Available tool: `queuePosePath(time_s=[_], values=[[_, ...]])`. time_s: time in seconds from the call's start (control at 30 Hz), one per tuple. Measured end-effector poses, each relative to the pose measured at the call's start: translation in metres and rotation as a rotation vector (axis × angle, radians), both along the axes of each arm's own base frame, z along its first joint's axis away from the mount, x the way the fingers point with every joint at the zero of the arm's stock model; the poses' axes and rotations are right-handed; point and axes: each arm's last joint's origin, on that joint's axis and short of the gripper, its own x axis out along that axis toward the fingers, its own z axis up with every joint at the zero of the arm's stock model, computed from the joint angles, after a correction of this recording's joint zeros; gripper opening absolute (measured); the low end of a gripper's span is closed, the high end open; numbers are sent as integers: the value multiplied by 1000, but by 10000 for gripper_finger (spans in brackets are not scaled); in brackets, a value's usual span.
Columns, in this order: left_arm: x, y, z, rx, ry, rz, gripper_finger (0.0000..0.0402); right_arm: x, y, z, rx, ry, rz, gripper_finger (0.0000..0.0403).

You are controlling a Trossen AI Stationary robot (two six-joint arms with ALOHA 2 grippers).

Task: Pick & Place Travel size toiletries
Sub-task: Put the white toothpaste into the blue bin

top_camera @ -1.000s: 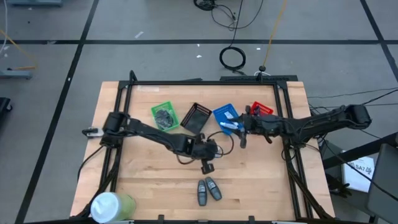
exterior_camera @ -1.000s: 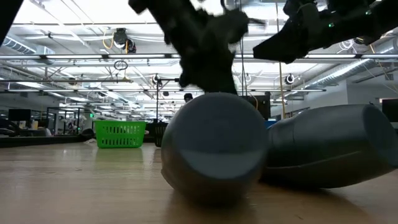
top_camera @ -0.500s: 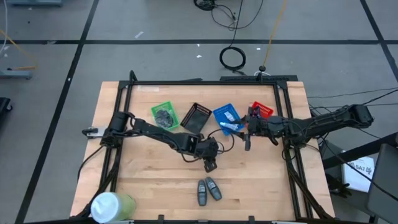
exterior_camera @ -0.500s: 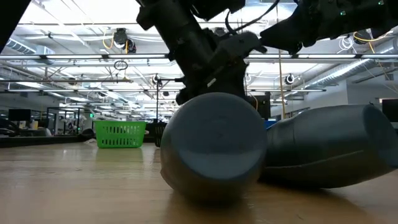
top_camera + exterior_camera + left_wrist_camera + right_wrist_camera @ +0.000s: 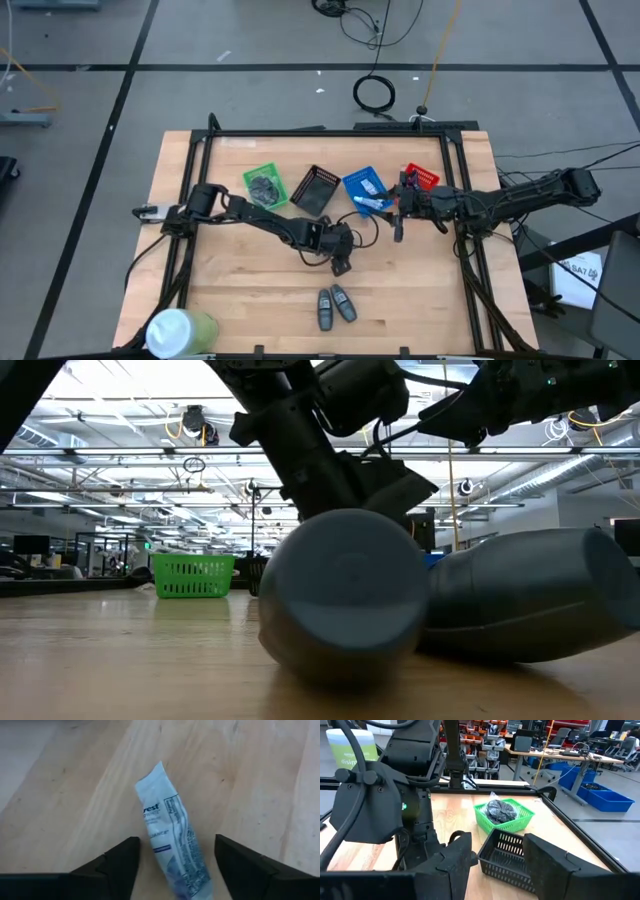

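Note:
A white-silver tube (image 5: 169, 847) lies flat on the wooden table between the spread fingers of my left gripper (image 5: 175, 870), which stands open over it near the table's middle (image 5: 340, 263); the gripper hides the tube in the high view. Two grey oval bottles (image 5: 331, 305) lie on their sides side by side near the front edge, filling the low view (image 5: 345, 595). My right gripper (image 5: 398, 228) hovers open and empty near the blue basket (image 5: 362, 186). A dark grey bundle (image 5: 501, 810) sits in the green basket (image 5: 265, 185).
The black basket (image 5: 318, 188) and the red basket (image 5: 421, 177) stand in the far row with the green and blue ones. A large white-and-green cylinder (image 5: 180, 330) stands at the near left corner. Bare wood lies left and right of the bottles.
My left gripper has moved a little toward the table's right edge and come lower, and its fingers have opened. My right gripper has shifted slightly toward the right edge and then stayed still.

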Motion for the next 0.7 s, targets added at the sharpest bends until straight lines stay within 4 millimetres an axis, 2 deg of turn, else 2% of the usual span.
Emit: queuePosePath(time_s=[0.27, 0.4, 0.47, 0.57, 0.7], values=[[-6, -1, 9, -1, 35, -98, 98, 0, 0, 0, 1, 0, 3, 167], [-13, 0, 25, 17, 50, -151, 21, 0, 0, 0, 1, 0, 3, 167], [-16, 1, 38, 35, 29, -170, 12, -1, 0, 0, 0, 3, 3, 167], [-21, 0, 63, 111, -17, -177, 19, -4, 0, 1, 5, 14, 3, 167], [-30, -4, 85, 220, -69, -212, 7, -12, -1, 4, 20, 19, 2, 167]])
